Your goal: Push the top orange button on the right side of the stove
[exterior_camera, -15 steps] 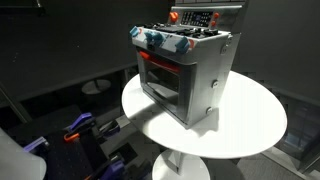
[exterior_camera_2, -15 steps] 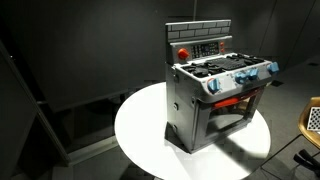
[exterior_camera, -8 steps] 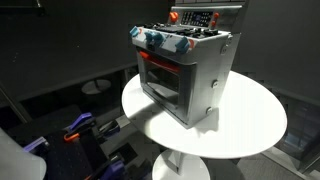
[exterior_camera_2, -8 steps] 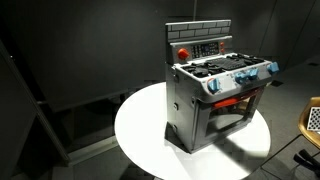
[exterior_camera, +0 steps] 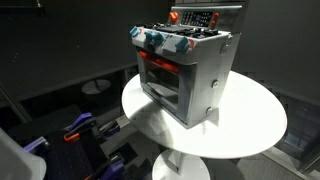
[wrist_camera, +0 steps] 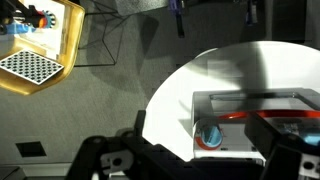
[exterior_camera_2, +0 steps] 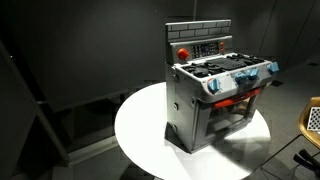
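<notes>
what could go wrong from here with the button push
The stove stands loose on the round table, near its edge in an exterior view; a push could slide or tip it.
The gripper hangs above, seen only in the wrist view; the back panel has small, crowded buttons, so it might press the wrong one.

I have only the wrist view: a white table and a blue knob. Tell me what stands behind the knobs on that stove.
Observer: A raised back panel with a grey brick pattern. It has a round red button at one end.
Operator: Describe the side walls.
Observer: The stove shows plain silver-grey side walls in both exterior views. I can make out no orange button on them.
Operator: Report where my gripper sits, seen from outside.
Observer: One exterior view shows part of the arm, but neither shows the gripper. It appears only in your own view.
</notes>
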Action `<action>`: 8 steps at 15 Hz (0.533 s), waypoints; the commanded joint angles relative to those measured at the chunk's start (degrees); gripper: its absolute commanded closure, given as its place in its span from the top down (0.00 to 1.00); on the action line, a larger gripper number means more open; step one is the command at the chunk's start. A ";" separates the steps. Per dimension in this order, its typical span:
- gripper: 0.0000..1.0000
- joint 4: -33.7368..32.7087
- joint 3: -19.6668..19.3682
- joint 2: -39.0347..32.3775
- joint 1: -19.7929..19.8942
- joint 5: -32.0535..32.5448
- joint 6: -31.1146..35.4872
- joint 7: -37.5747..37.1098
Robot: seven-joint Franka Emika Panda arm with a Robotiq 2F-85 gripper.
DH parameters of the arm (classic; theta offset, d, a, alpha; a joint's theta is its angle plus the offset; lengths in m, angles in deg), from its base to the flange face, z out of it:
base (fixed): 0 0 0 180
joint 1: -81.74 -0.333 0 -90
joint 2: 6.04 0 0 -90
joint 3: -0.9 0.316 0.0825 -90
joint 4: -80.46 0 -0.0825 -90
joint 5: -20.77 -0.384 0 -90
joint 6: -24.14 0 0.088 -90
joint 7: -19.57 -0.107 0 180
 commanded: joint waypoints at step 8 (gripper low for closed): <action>1.00 -10.30 2.04 -13.00 -0.43 -2.95 8.51 -7.15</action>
